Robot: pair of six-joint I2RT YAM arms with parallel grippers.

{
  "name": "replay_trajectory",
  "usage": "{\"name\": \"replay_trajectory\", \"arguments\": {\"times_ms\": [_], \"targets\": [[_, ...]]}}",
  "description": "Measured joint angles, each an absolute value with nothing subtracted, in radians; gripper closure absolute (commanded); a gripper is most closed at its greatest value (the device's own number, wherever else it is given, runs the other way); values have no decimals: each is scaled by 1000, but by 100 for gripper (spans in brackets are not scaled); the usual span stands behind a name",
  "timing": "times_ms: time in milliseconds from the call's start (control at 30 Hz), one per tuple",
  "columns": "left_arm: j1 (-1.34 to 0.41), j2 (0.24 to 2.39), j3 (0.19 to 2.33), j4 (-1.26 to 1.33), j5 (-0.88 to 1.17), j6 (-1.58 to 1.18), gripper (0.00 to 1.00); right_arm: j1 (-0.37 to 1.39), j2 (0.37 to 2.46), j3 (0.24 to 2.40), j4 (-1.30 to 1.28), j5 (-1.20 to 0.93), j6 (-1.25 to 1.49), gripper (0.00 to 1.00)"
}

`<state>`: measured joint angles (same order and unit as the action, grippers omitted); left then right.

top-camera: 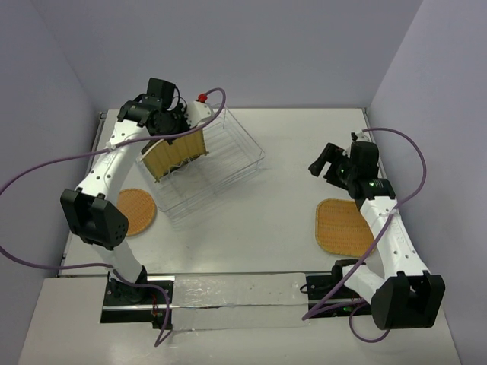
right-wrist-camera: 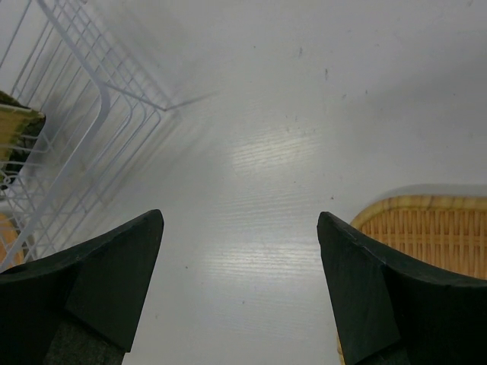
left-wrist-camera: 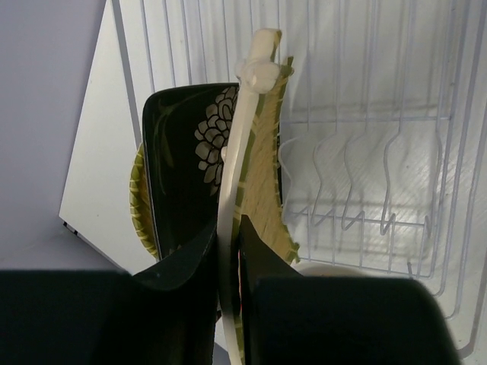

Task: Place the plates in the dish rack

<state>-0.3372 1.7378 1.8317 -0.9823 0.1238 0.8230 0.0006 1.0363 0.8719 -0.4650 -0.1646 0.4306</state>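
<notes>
One square yellow bamboo plate [left-wrist-camera: 266, 167], pinched on edge by left pincer [left-wrist-camera: 228, 230], stands in silver-white wire dish rack [left-wrist-camera: 365, 190], upright in its slot; square black white-flowered plate [left-wrist-camera: 179, 167] just left. Right pincer [right-wrist-camera: 240, 220] spread, rounded-square orange woven plate [right-wrist-camera: 434, 228] at its right, unloaded.

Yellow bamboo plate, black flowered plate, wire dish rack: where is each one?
yellow bamboo plate [top-camera: 176, 154], top view, middle of its slatted face.
black flowered plate [left-wrist-camera: 179, 175], left wrist view, dark face beside the flower.
dish rack [top-camera: 224, 171], top view, bare wire floor.
</notes>
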Motion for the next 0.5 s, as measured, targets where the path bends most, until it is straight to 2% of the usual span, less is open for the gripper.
{"name": "replay_trajectory", "arguments": {"times_ms": [100, 400, 467, 500], "targets": [[-331, 1739, 1823, -968, 122, 841, 61, -32, 1036, 864, -468, -150, 457, 11], [-287, 1742, 1798, -900, 126, 885, 45, -108, 1043, 857, -546, -101, 540, 11], [-277, 1744, 1797, -895, 130, 896, 29, -122, 1042, 856, -563, -81, 556, 11], [-272, 1746, 1797, -892, 132, 902, 24, -130, 1041, 856, -572, -70, 565, 11]]}}
